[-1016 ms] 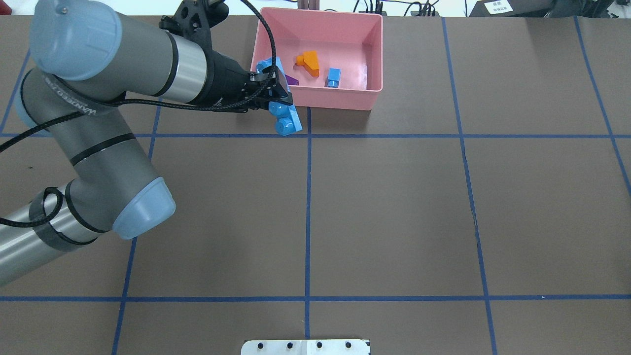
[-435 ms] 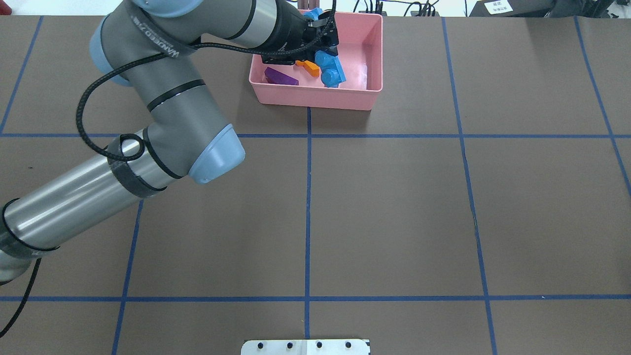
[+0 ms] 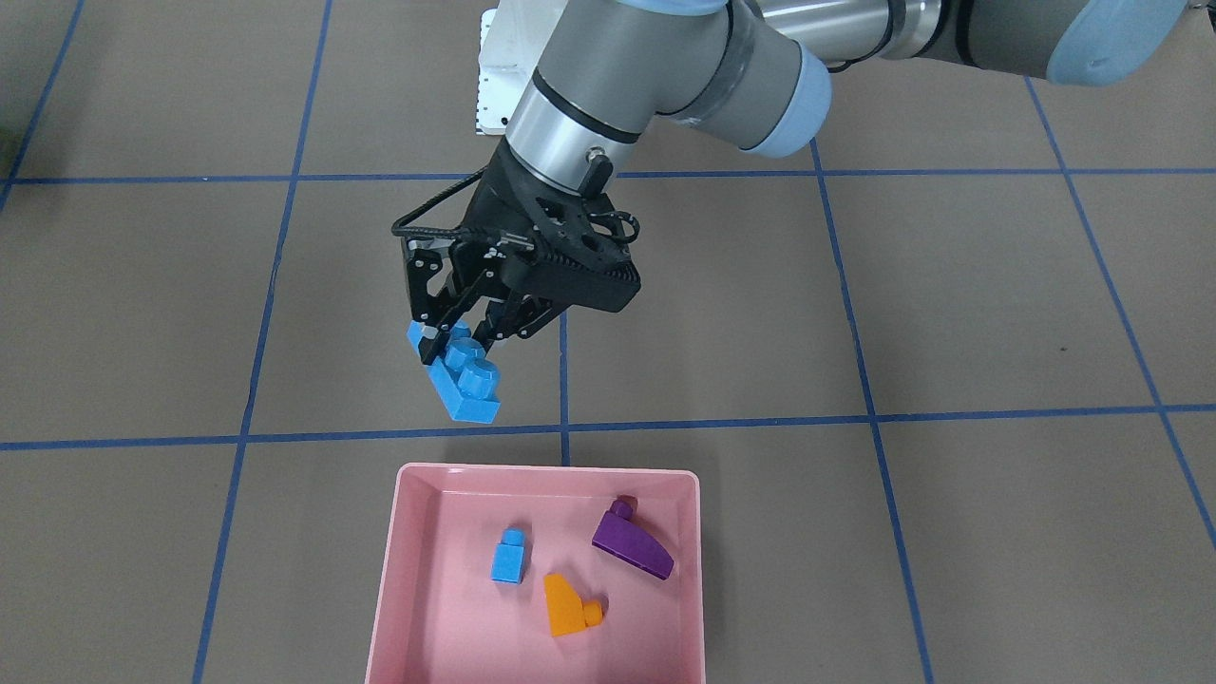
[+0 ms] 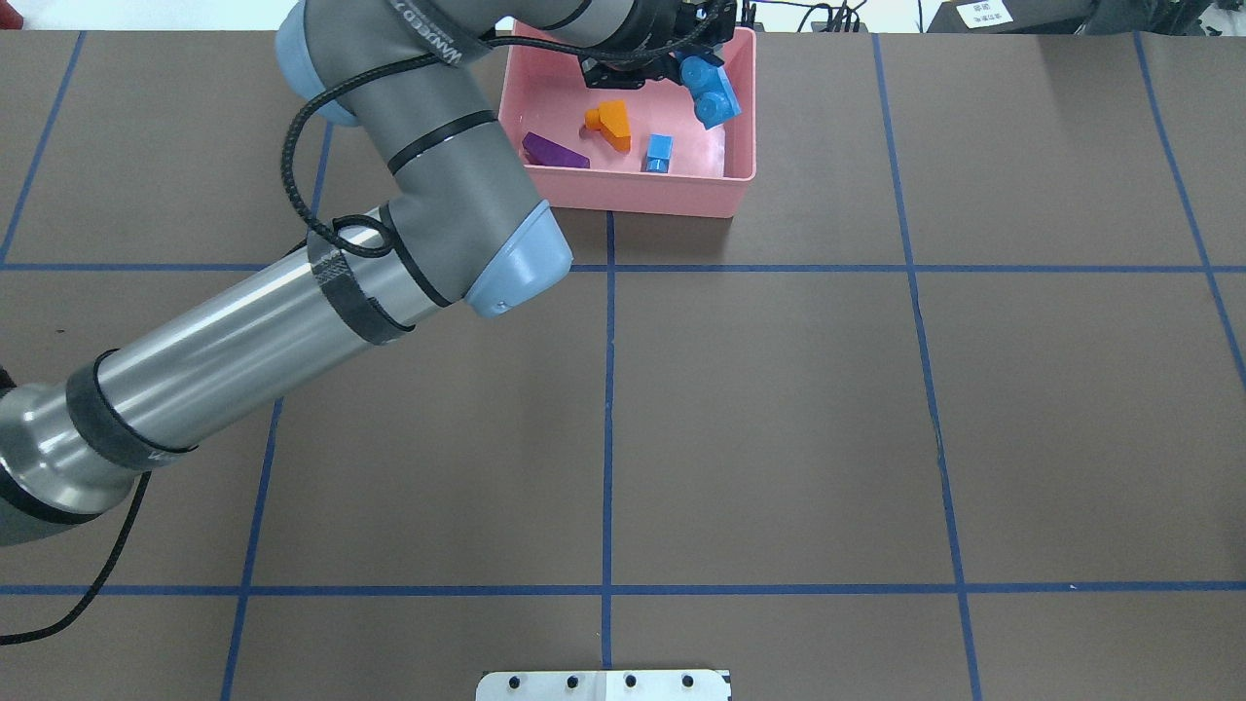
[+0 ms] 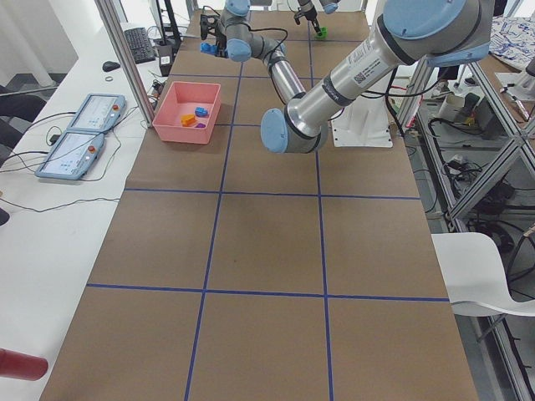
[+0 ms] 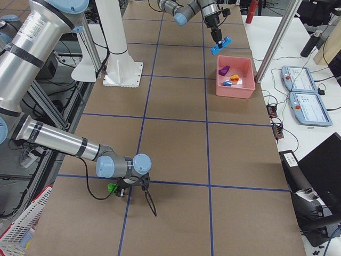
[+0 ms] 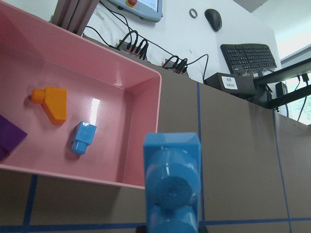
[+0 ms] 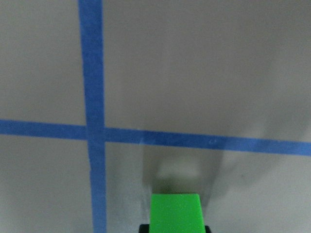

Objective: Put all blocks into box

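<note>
One long blue four-stud plastic brick [image 3: 465,388] clamped in left gripper [image 3: 460,342]; lower into pink plastic tray [image 3: 546,470] beneath before opening.

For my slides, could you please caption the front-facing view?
Left gripper holds the long blue block near the pink box.

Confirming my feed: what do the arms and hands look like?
Left arm and right arm: grey and silver tubes, pale blue joint caps. The left has black bands, white lettering and a loose black braided cable. Left hand: black two-finger linkage; right hand also black.
</note>
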